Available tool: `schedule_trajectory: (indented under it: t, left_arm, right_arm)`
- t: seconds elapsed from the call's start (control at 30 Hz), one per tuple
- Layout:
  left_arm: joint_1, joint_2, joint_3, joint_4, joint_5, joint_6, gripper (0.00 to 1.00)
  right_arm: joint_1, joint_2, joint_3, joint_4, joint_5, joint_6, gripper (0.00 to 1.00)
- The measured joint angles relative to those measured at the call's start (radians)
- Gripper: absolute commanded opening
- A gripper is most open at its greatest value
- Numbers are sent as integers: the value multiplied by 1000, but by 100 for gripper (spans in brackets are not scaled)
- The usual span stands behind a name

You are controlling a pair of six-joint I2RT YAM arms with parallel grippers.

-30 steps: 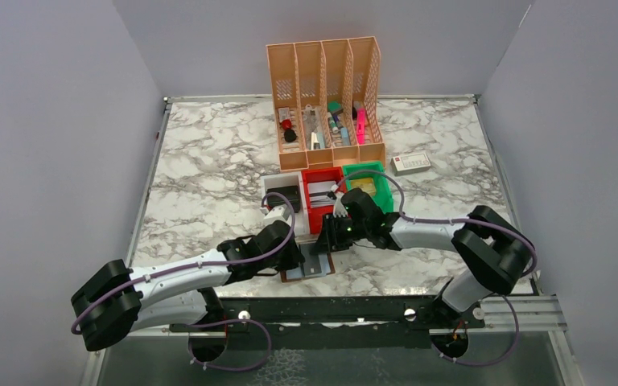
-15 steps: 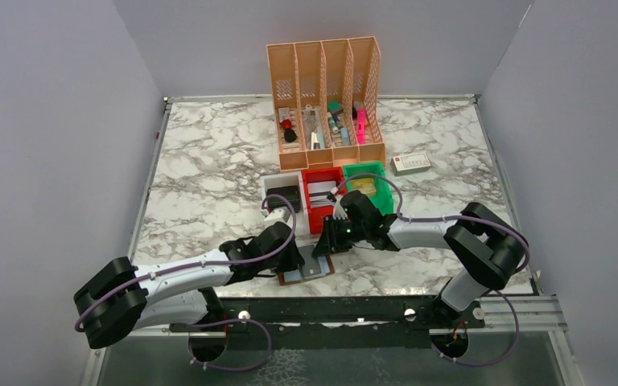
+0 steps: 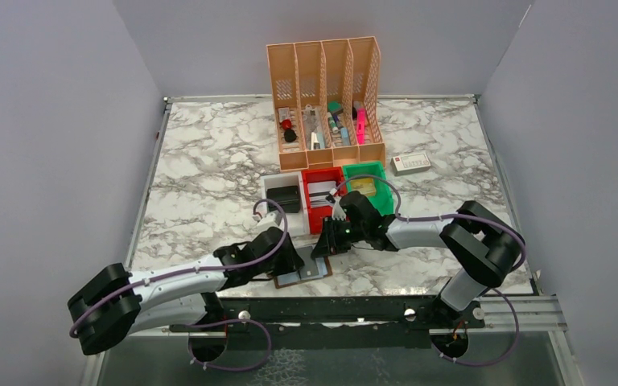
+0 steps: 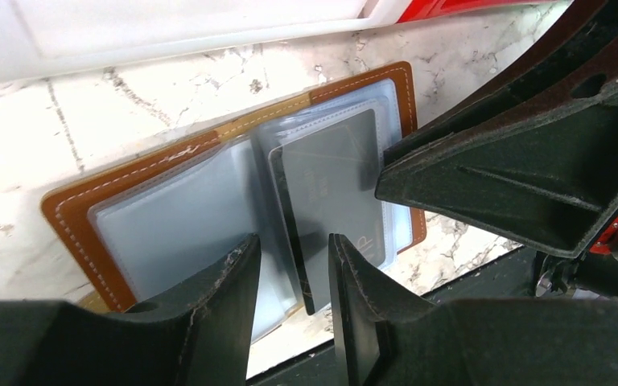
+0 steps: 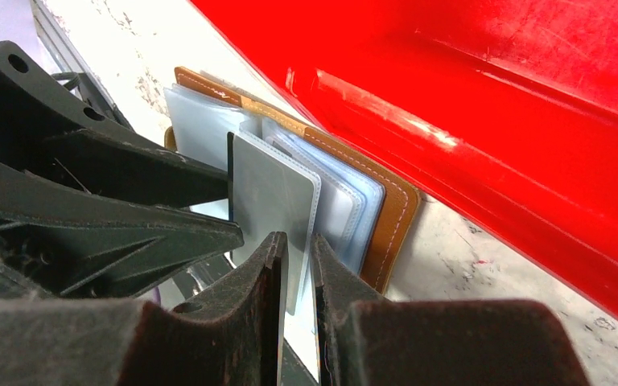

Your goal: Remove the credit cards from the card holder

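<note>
Card holder point(image 4: 129, 170) lies open on the table point(image 4: 88, 104), and we see no credit cards point(image 4: 330, 193) out yet. Right end effector point(image 5: 299, 241) pinches one sleeve point(image 5: 273, 197). Left end effector point(image 4: 294, 245) has its jaws apart.

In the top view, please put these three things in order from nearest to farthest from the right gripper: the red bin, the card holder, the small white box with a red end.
1. card holder: directly under the right gripper, at the near edge of the table.
2. red bin: just behind the gripper, in the middle.
3. small white box: farther back, to the right.
</note>
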Motion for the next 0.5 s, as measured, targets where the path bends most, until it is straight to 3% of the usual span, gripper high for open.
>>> schedule_trajectory:
  t: [0.5]
  left_arm:
    - [28, -145, -172, 151, -10, -95, 22]
  right_arm:
    - [0, 13, 11, -2, 0, 4, 22]
